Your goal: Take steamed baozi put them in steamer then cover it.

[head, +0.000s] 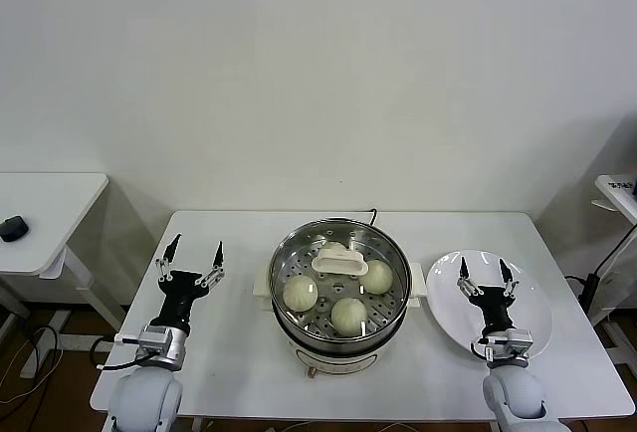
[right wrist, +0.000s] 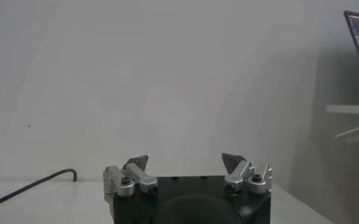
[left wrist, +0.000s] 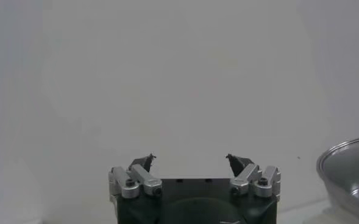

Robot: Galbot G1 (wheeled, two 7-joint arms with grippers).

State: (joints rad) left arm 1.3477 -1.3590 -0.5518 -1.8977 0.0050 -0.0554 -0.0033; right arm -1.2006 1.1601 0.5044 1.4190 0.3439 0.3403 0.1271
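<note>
The steamer (head: 282,271) stands mid-table, a shiny steel pot on a white base. Several cream-white baozi lie on its perforated tray, among them one (head: 300,293), one (head: 348,316) and one (head: 377,276). The cover, clear glass with a cream bar handle (head: 339,263), rests on top of the pot. My left gripper (head: 196,245) is open and empty, pointing level forward over the table left of the steamer. My right gripper (head: 484,265) is open and empty above the white plate. In the wrist views both the left gripper (left wrist: 190,158) and the right gripper (right wrist: 184,159) hold nothing.
A bare white plate (head: 532,303) lies right of the steamer. The steamer's rim (left wrist: 348,176) shows in the left wrist view. A dark cable (right wrist: 27,185) runs behind the pot. Side tables stand at far left (head: 50,203) and far right (head: 619,188).
</note>
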